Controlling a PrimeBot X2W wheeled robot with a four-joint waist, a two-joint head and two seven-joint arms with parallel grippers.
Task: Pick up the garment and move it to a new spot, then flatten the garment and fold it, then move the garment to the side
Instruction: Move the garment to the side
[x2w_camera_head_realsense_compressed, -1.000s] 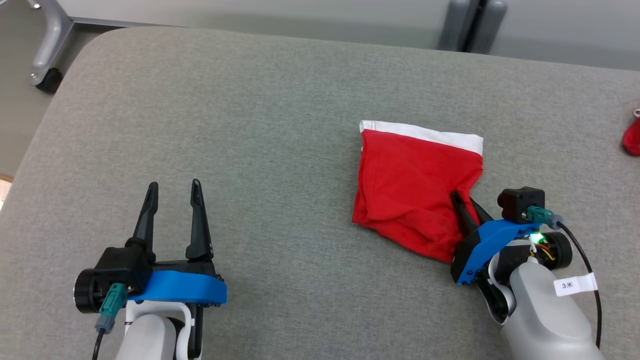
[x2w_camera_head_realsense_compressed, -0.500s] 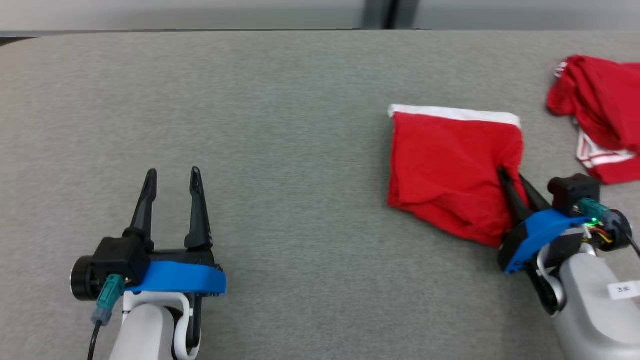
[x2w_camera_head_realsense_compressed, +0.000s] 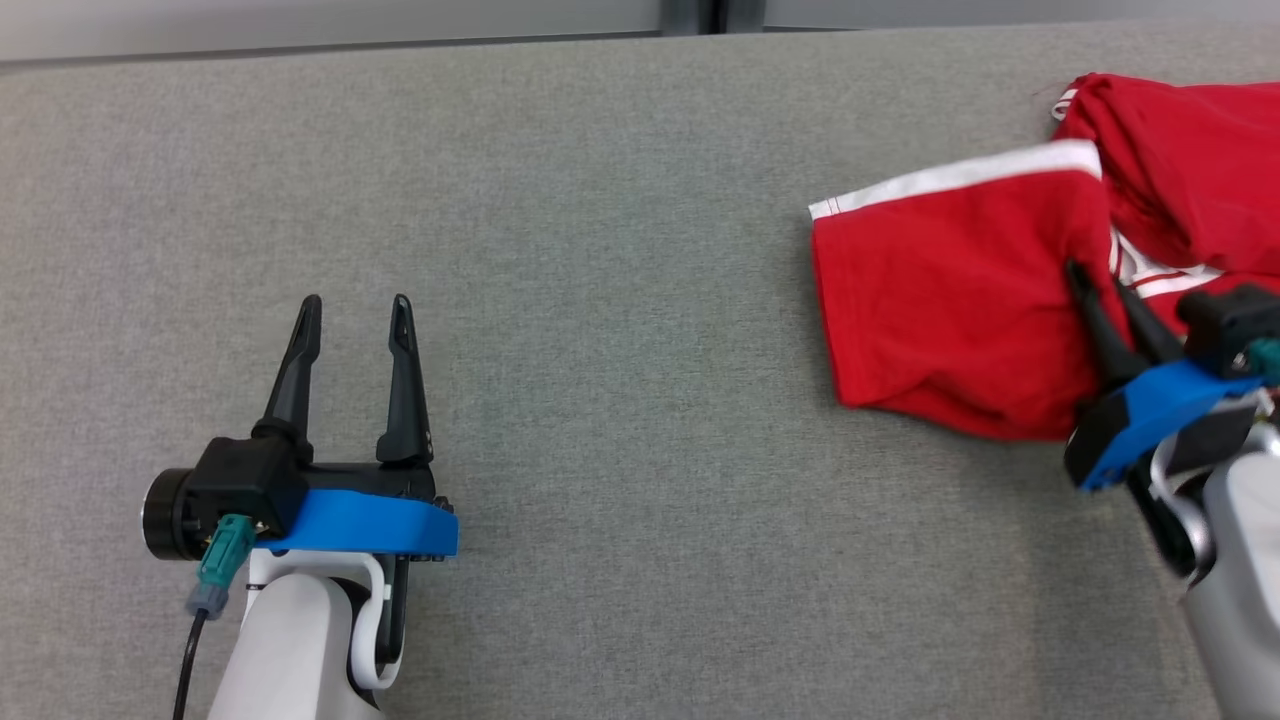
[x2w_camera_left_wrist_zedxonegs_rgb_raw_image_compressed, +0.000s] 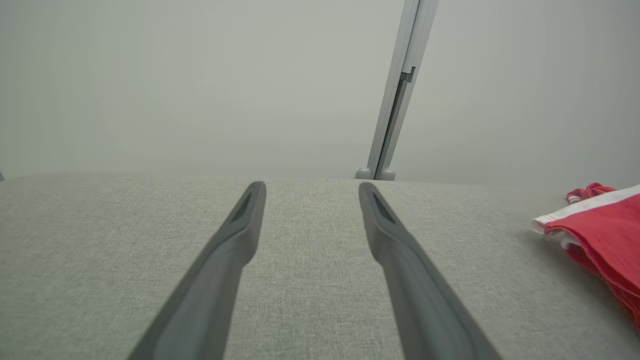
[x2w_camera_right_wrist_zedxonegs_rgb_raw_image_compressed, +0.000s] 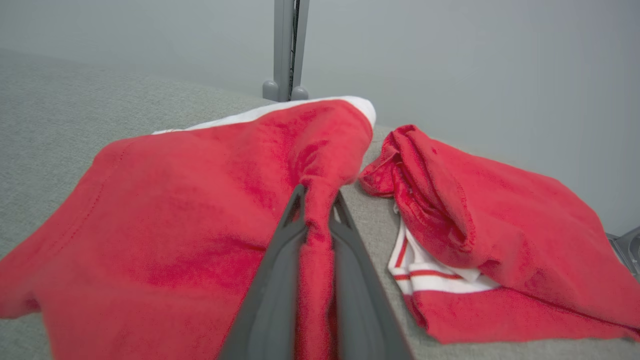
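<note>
Counter (x2w_camera_head_realsense_compressed: 600, 250): covered in grey woven fabric and running across the whole head view; a pale wall stands behind it.
Garment (x2w_camera_head_realsense_compressed: 950, 320): red with a white band along its far edge. It is held up off the counter at about 3 o'clock in the head view, with its 4 o'clock corner lifted into a ridge.
Right hand (x2w_camera_head_realsense_compressed: 1097, 275): at 3 to 4 o'clock in the head view. Its two dark fingers are drawn together, clamped on that raised fold of the garment. In the right wrist view the red cloth is pinched between the fingers and runs up past their tips.
Left hand (x2w_camera_head_realsense_compressed: 357, 305): at 8 o'clock in the head view, well apart from the garment. Its fingers stand apart with nothing between them, pointing to 12 o'clock, well above bare counter.
Second red cloth (x2w_camera_head_realsense_compressed: 1190, 160): a crumpled heap with red-and-white striped trim at 2 o'clock in the head view. It sits just beside the garment on the 3 o'clock side; whether the two touch I cannot tell.
Grey post (x2w_camera_left_wrist_zedxonegs_rgb_raw_image_compressed: 395, 100): upright against the wall beyond the counter's far edge, at 12 to 1 o'clock in the left wrist view.
</note>
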